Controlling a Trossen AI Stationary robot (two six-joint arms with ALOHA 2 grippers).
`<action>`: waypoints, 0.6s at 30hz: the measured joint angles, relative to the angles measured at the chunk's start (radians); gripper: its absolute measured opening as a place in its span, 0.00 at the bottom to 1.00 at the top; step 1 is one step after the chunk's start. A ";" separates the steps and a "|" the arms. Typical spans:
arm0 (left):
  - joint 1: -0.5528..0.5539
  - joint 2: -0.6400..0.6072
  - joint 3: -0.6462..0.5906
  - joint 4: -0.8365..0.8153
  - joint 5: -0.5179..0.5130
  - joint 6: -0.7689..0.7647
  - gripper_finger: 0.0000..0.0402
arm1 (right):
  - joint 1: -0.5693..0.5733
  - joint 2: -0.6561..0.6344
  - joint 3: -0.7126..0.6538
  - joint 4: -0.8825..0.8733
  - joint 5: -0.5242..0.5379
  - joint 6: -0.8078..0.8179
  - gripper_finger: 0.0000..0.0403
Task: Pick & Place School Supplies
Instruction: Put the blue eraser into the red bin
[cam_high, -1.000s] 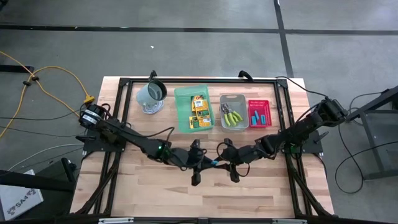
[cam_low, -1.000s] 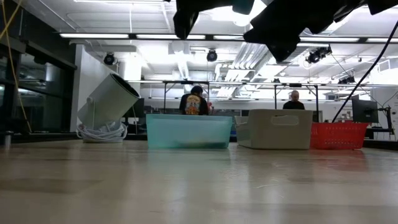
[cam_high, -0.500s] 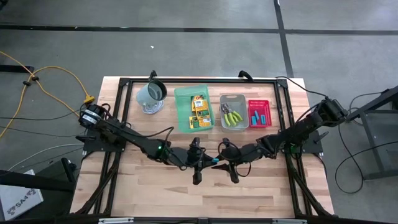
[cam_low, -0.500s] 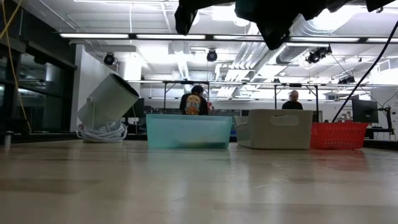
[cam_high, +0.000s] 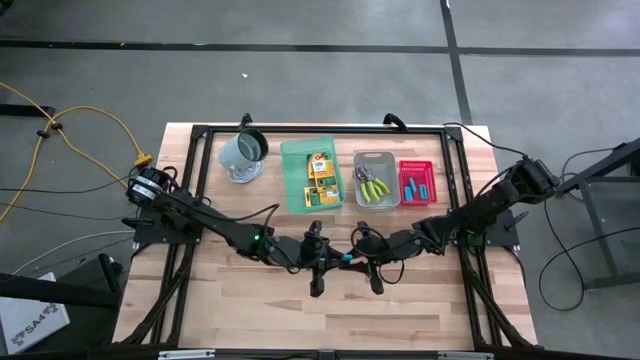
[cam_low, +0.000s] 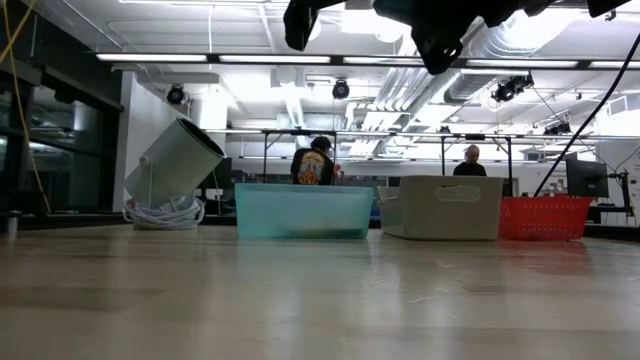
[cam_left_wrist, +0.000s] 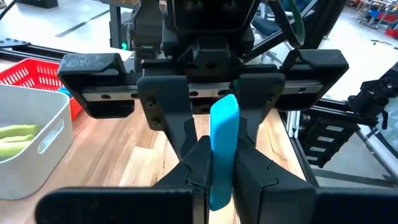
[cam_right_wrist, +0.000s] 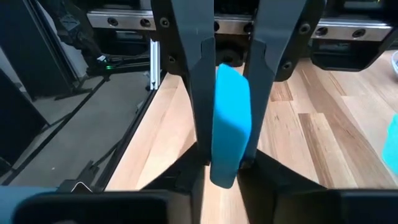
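Note:
A small cyan-blue piece (cam_high: 345, 259) hangs between my two grippers above the middle of the table. My left gripper (cam_high: 333, 260) comes from the left and my right gripper (cam_high: 356, 257) from the right. They meet tip to tip, the left shut on the piece, the right still closing on it. It shows in the left wrist view (cam_left_wrist: 224, 143) and the right wrist view (cam_right_wrist: 231, 118). Yellow-orange boxes (cam_high: 320, 178) lie in the green tray (cam_high: 292, 175). Yellow-green-handled tools (cam_high: 374, 186) lie in the grey tray (cam_high: 375, 156). More cyan pieces (cam_high: 416, 187) lie in the red tray (cam_high: 415, 165). My left gripper pinches the cyan piece's end toward the table's left (cam_left_wrist: 222, 183) between its two fingers, on the two flat sides. The fingers lie level, come from the table's left and run along the piece. The piece is lifted clear of the table. My right gripper is closing on the piece's other end (cam_right_wrist: 225, 167) with its two fingers, on the same flat sides. The fingers lie level, come from the table's right and run along the piece, facing the left fingers (cam_right_wrist: 202, 93).
A grey-green mug (cam_high: 243, 151) leans tilted on a white coil (cam_low: 165, 212) at the far left. The three trays stand in a row along the far side. A black frame (cam_high: 200, 128) borders the table. Bare wood lies toward the near edge. People (cam_low: 313, 165) stand in the room behind.
My right gripper has gone a little toward the table's left, closing up to my left gripper and the cyan piece. My left gripper and the piece have risen a little.

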 joint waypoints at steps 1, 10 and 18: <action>0.000 0.000 0.000 0.000 0.000 0.000 0.08 | 0.000 0.000 0.000 0.000 -0.001 0.000 0.17; -0.001 0.000 0.000 0.000 0.000 0.015 0.08 | 0.000 0.000 0.000 -0.002 -0.024 -0.001 0.07; 0.000 0.000 0.000 -0.001 0.008 0.015 0.11 | 0.000 0.000 0.000 -0.002 -0.027 -0.007 0.06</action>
